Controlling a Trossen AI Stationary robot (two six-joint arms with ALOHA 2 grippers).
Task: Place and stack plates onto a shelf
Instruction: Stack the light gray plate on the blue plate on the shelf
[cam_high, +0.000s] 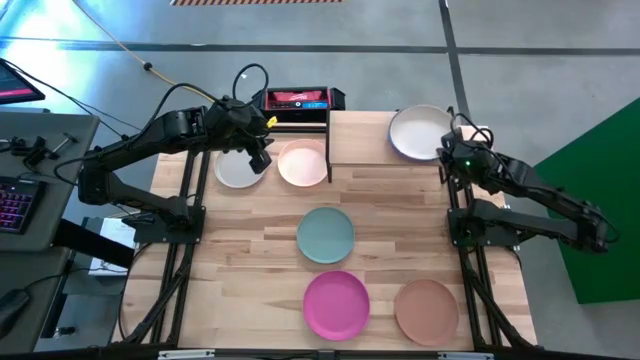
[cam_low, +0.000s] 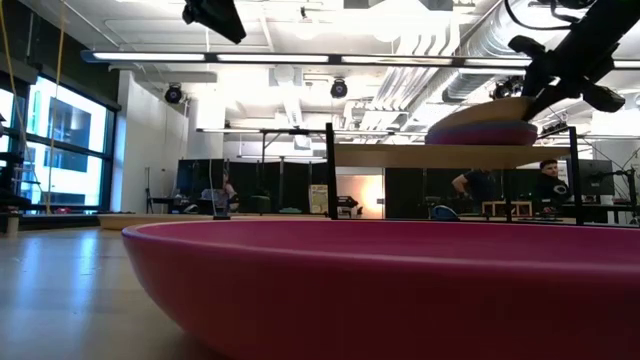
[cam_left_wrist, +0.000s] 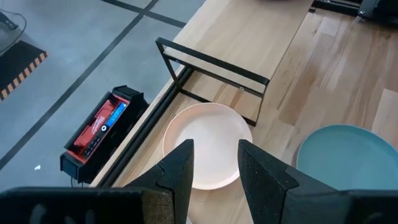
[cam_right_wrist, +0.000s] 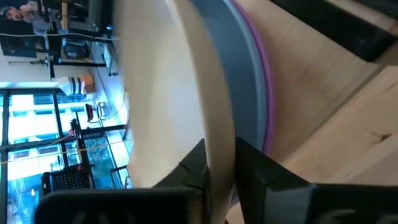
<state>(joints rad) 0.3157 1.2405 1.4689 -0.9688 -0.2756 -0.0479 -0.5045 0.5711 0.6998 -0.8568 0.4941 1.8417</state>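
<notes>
On the shelf (cam_high: 375, 135) sits a stack of plates with a purple plate (cam_low: 480, 134) low, a blue plate (cam_right_wrist: 239, 68) above it and a cream plate (cam_high: 418, 130) on top. My right gripper (cam_high: 447, 150) is shut on the cream plate at the shelf's right end. My left gripper (cam_high: 260, 158) hangs open over the table beside the shelf's left legs, above the gap between the grey-white plate (cam_high: 236, 170) and the pale pink plate (cam_high: 302, 163); both lie flat on the tabletop. The pale pink plate (cam_left_wrist: 205, 149) shows beyond its fingers. My right gripper pinches the cream plate's rim (cam_right_wrist: 217, 121) between its two fingers, coming from the table's right side. The plate is tilted: the held side (cam_low: 525, 102) is raised, and the far side (cam_low: 440, 128) rests on the stack.
A teal plate (cam_high: 325, 235) lies mid-table, a magenta plate (cam_high: 336, 305) and a tan-brown plate (cam_high: 426, 310) near the front edge. The shelf's black leg frame (cam_left_wrist: 211, 62) stands beside the pink plate. A red and black device (cam_high: 298, 98) sits beyond the far edge.
</notes>
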